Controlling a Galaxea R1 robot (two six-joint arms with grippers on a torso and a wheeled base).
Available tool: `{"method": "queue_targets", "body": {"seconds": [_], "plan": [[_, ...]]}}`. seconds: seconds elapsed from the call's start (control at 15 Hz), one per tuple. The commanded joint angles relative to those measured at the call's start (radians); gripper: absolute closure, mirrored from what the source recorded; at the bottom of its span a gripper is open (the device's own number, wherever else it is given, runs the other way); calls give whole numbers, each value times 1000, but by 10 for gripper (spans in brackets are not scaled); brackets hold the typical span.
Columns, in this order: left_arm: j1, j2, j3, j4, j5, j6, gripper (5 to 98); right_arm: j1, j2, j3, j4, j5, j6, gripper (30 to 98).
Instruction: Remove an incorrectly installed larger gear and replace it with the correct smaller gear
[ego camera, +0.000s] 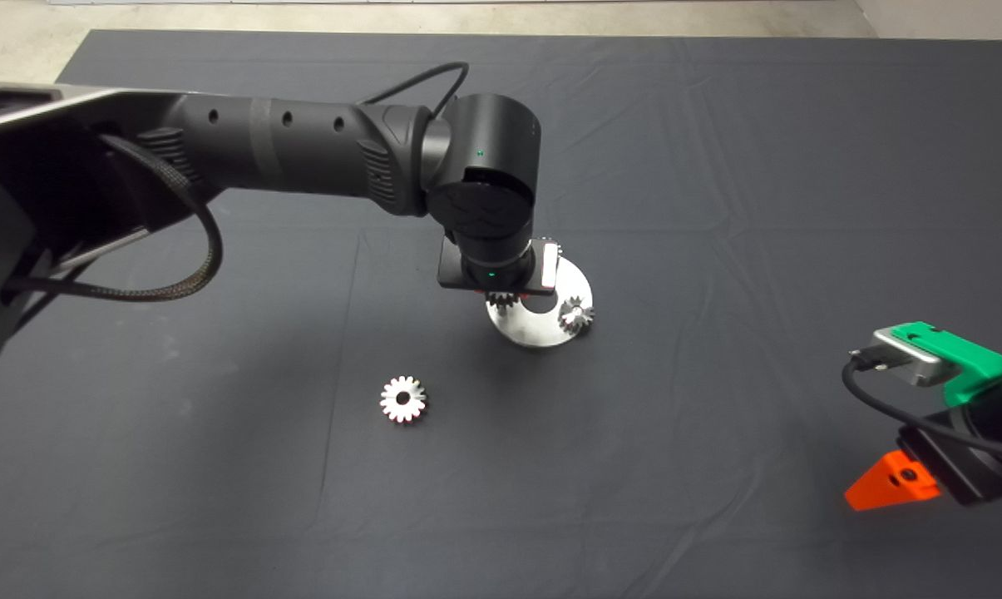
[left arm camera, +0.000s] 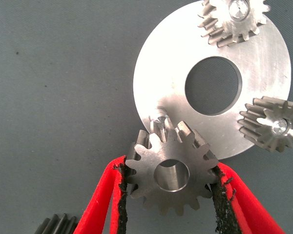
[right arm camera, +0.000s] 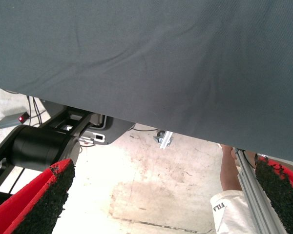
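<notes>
Jaws of left gripper clamp smaller gear.

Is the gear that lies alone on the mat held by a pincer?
No, the larger gear lies free on the mat; the left pincer grips the smaller gear.

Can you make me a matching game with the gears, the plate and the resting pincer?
1 smaller gear
2 larger gear
3 round plate
4 right pincer

A lying alone on the mat
B open, parked at the mat's edge
C gripped by the left pincer
D has a big hole in the middle

Pairs: 1-C, 2-A, 3-D, 4-B
</notes>
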Motion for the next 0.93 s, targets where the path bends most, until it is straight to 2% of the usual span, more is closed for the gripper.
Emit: {"method": "queue_targets", "body": {"seconds": [0.0,0.13,0.87], "plan": [[-23,1,1,29,65,10,683,21,-5,5,40,-105,-3,307],[-18,1,-1,59,65,10,683,21,-5,5,40,-104,-3,307],[22,4,-27,87,65,30,683,25,-5,5,39,-104,-3,307]]}}
